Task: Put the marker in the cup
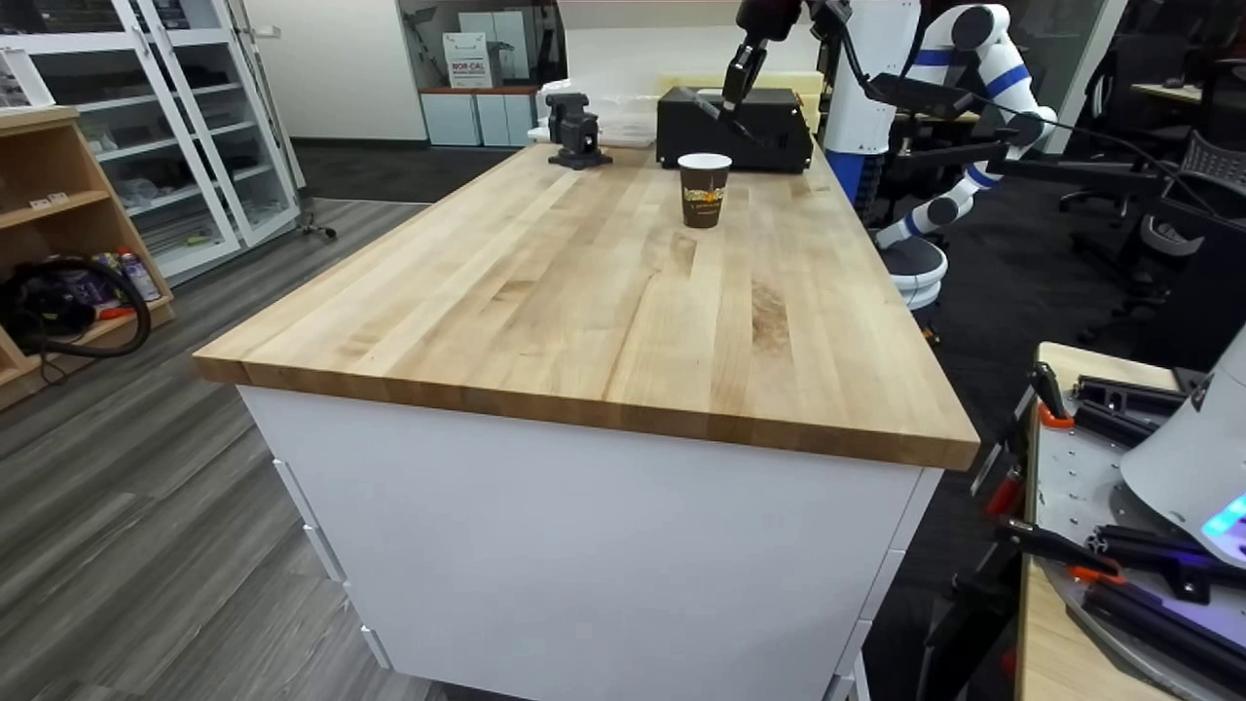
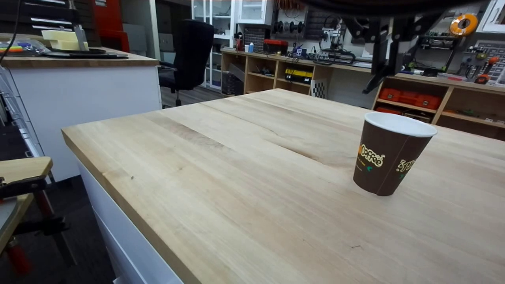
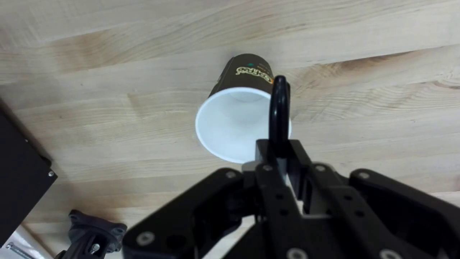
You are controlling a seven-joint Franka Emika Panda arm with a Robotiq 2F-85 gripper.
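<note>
The marker [image 3: 279,111] was in the grip, pinched between the jaws of the gripper [image 3: 280,148], one on each side! They stood nearly together, parted only by the marker's own thickness, and its dark tip jutted out well beyond them. Up in the air it hung, and below stood the cup [image 2: 382,157], upright on the wooden table [image 2: 221,189], brown outside, pale at the rim, white within. And there it was in the wrist view: the marker cut right across one side of the cup's mouth, its tip reaching past the rim to just beside the printed lettering. Yet in an exterior view there was clear air between the two, the marker slanting downward above the rim. Squarely over the mouth or off to one side? Those angles did not settle it. In an exterior view, too, the gripper crossed in front of a black box [image 1: 720,153], dark upon dark, the marker hard to pick out there. A black stand [image 1: 574,127] sat near that box, on the same table.
</note>
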